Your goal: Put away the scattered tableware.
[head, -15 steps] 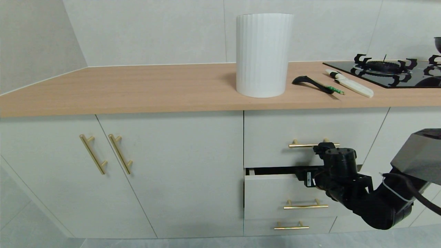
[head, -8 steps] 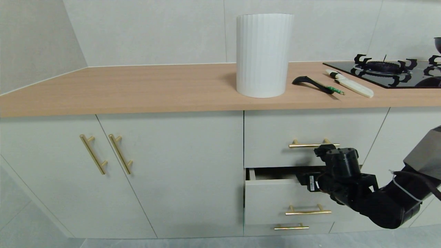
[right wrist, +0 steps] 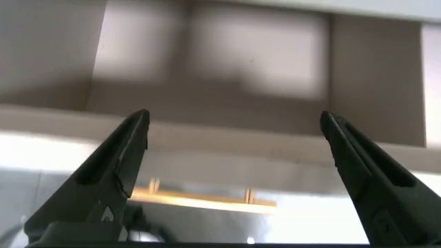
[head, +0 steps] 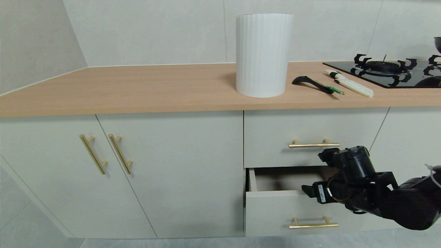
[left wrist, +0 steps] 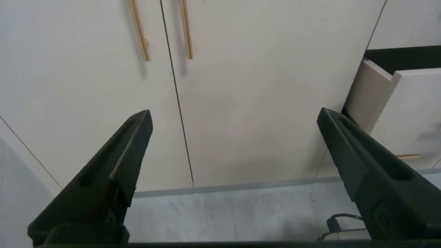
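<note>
The drawer [head: 275,203] is standing part open directly ahead of the right gripper [right wrist: 234,124], whose fingers [right wrist: 117,165] are spreading wide and gripping nothing; the left gripper [left wrist: 234,120] is gaping empty too. The ladle [head: 311,83] and knife [head: 349,86] are lying on the countertop [head: 137,89], well above those fingers. A careless rise is risking a knock against the handle [head: 313,145] just overhead.
</note>
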Tool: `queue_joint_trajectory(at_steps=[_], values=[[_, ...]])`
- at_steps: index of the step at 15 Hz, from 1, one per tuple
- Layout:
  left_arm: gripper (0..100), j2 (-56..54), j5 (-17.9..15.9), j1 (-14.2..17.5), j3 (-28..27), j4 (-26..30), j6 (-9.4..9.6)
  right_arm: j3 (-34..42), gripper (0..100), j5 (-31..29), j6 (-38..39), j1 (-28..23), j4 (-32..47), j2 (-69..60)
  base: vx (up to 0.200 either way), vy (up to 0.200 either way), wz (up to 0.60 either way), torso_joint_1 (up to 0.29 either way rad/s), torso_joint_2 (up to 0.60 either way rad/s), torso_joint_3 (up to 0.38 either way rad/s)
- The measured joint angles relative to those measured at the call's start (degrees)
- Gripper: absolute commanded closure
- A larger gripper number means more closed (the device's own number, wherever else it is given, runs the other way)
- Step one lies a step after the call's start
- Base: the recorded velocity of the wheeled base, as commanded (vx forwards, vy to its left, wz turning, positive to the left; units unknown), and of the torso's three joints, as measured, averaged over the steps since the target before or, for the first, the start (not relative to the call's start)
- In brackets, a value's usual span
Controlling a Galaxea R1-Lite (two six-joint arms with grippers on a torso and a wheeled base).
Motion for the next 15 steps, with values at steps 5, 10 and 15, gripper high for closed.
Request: queue_joint_trajectory(at_steps=[5, 10, 15], values=[[0, 0.0, 0.0, 0.0, 0.0, 0.0, -0.02, -0.2, 0, 0.0, -0.2, 1.6, 4.0, -1.2, 0.0, 0.0, 0.0, 0.0, 0.0, 0.0], [0, 0.0, 0.0, 0.0, 0.0, 0.0, 0.0, -0.3, 0, 0.2, -2.2, 1.8, 9.8, -1.7, 0.0, 0.0, 0.0, 0.0, 0.0, 0.0], [0, 0.0, 0.0, 0.0, 0.0, 0.0, 0.0, -0.2, 0, 0.3, -3.3, 2.8, 16.7, -3.0, 0.0, 0.0, 0.0, 0.0, 0.0, 0.0]])
